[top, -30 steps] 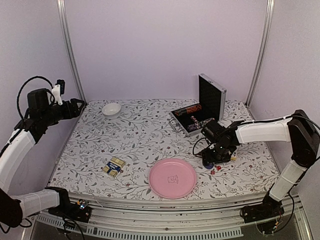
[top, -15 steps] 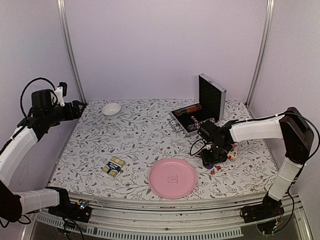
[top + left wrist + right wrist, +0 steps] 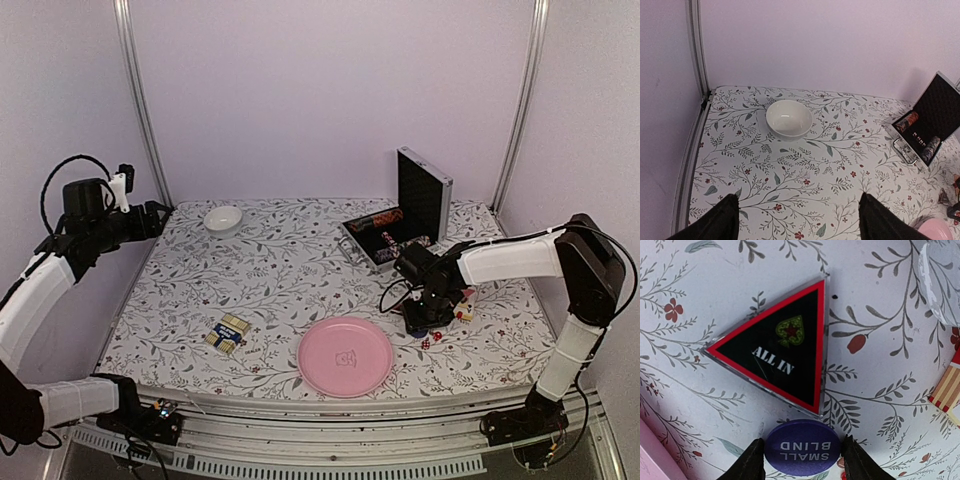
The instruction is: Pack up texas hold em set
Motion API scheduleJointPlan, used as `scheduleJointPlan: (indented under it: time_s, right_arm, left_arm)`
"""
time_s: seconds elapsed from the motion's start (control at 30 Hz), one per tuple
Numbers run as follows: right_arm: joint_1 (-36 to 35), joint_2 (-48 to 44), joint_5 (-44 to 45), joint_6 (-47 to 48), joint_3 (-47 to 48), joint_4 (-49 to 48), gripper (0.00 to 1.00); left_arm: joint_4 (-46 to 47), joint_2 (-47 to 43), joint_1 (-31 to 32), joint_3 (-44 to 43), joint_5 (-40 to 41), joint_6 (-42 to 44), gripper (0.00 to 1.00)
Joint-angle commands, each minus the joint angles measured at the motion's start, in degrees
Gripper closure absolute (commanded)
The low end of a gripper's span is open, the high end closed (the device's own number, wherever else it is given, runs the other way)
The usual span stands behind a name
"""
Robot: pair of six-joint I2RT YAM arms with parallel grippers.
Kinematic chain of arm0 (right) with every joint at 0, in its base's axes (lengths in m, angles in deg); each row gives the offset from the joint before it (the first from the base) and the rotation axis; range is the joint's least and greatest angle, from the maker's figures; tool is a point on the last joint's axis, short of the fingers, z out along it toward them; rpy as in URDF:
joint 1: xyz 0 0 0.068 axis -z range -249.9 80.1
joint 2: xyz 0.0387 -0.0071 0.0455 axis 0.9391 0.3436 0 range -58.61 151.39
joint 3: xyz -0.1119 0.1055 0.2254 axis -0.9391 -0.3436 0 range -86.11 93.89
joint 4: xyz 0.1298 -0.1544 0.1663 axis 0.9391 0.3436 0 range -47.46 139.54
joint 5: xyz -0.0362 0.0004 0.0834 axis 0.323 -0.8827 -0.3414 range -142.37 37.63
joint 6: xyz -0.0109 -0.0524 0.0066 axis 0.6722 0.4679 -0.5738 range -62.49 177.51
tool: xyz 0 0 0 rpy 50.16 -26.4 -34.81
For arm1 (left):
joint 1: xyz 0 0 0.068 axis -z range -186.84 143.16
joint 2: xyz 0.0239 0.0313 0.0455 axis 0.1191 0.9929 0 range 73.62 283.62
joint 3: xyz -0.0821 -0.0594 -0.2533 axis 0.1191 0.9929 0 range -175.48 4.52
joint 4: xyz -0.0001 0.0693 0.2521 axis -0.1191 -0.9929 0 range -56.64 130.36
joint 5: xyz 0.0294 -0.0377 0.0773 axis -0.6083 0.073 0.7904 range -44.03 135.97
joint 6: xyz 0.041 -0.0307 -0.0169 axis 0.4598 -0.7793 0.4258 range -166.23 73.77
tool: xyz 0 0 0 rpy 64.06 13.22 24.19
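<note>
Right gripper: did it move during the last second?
Yes. The right gripper, closed around the small blind button, shifted slightly left, against the fixed pink plate.

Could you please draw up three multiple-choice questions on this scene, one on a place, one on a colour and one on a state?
1. Where is the white bowl?
A. On the far left part of the table
B. At the near edge, in the middle
C. In the far right corner

2. What colour is the round button marked SMALL BLIND?
A. Green
B. Bluish purple
C. Yellow

3. How is the metal case?
A. Shut and lying flat
B. Turned upside down
C. Open, with its lid upright

Answers:
1. A: the top view shows the bowl near the far left corner, apart from everything else.
2. B: the right wrist view shows its bluish purple face with pale lettering.
3. C: the lid stands up behind the open tray.
</note>
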Motion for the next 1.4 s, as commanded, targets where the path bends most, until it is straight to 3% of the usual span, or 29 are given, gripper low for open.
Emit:
scheduleJointPlan:
  time_s: [0.0, 0.3, 0.73, 1.1, 1.37]
  right_arm:
    - [-0.38, 1.34, -0.85, -0.88, -0.77, 0.13, 0.49]
    - [-0.79, 0.67, -0.09, -1.71, 0.29, 1.04, 0.52]
    - [-0.38, 0.53, 0.72, 0.92, 9.57, 2.88, 0.52]
    - [6.33, 10.64, 3.48, 10.12, 25.61, -0.05, 0.52]
    - [12.85, 21.82, 0.69, 16.87, 42.35, -2.45, 0.53]
  left_arm:
    - [-0.17, -0.52, -0.64, -0.77, 0.0, 0.68, 0.18]
    - [-0.09, -0.57, -0.63, -0.76, -0.46, 0.51, 0.17]
    - [-0.07, -0.43, -0.65, -0.67, -0.34, 0.6, 0.17]
    - [-0.03, -0.25, -0.64, -0.59, -0.68, 0.51, 0.17]
    - [0.17, -0.13, -0.58, -0.33, -0.17, 0.66, 0.17]
